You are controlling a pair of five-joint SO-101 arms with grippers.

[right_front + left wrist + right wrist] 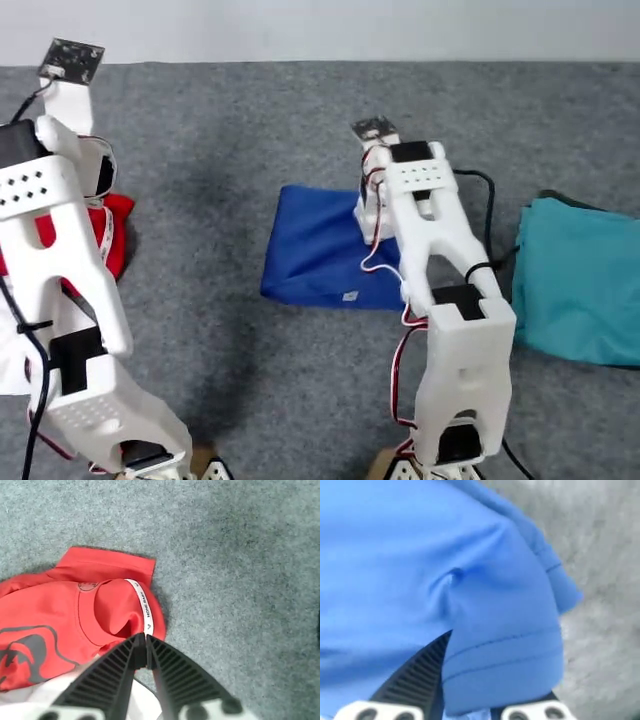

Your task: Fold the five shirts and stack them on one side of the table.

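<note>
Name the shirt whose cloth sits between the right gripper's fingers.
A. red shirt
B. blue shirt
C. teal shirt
B: the right wrist view shows cloth of the blue shirt lying between the fingers of the right gripper, and the high view shows that arm standing over the same shirt.

Left arm (pixel 60 260) is rising from its base at the near left, upper link leaning forward, wrist bending down. Left claw (pixel 145 646) is pointing down, its 2 ribbed fingers (pixel 110 677) pressing together at the tips. Right arm (pixel 445 270) is stretching forward from its base, wrist dipping low. Right claw (pixel 480 650) is pinching a fold of blue shirt (pixel 395 555); 1 finger is showing bare, the other lying under cloth.
</note>
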